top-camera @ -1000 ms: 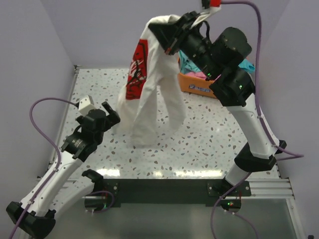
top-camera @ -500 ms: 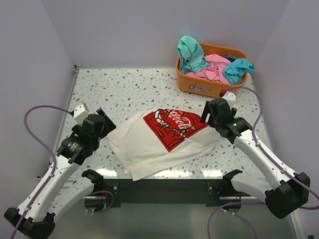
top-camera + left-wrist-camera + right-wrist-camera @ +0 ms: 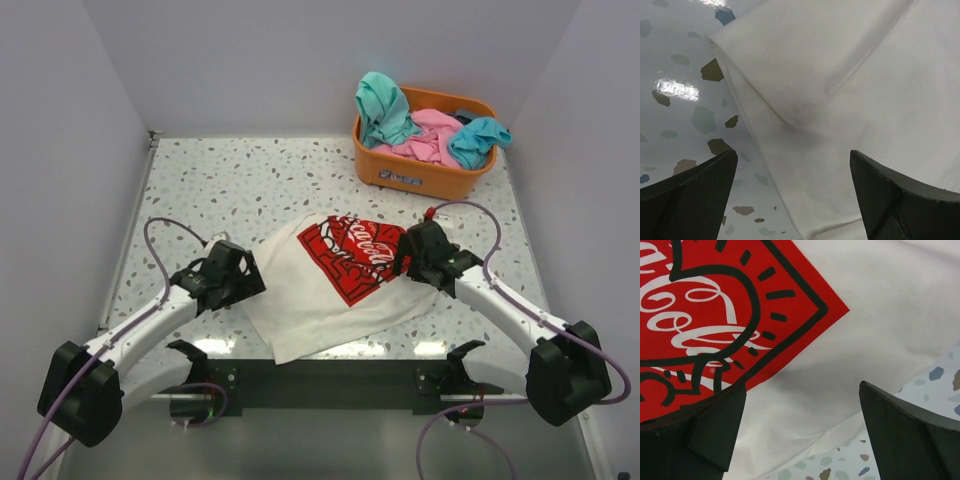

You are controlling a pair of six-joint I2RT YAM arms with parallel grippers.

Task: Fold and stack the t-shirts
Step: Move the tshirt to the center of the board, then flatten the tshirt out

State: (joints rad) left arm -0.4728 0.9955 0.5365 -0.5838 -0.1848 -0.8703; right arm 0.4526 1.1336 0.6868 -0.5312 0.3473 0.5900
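A cream-white t-shirt (image 3: 335, 290) with a red print (image 3: 355, 255) lies spread and rumpled on the speckled table. My left gripper (image 3: 252, 281) hovers low at its left edge, open, with a folded cloth edge (image 3: 805, 85) under the parted fingers (image 3: 695, 192) and nothing gripped. At the shirt's right side my right gripper (image 3: 401, 256) is open too. Its wrist view shows the red print (image 3: 715, 315) and the white hem (image 3: 805, 410) between the spread fingers (image 3: 910, 435). More t-shirts, teal (image 3: 380, 105) and pink (image 3: 430, 135), are heaped in the basket.
The orange basket (image 3: 420, 180) stands at the back right of the table. Grey walls close in the left, right and back. Bare speckled tabletop (image 3: 230, 190) lies behind the shirt and to its left.
The right arm came down from holding the shirt high, laid it on the table and opened its jaws. The left arm moved in to the shirt's left edge.
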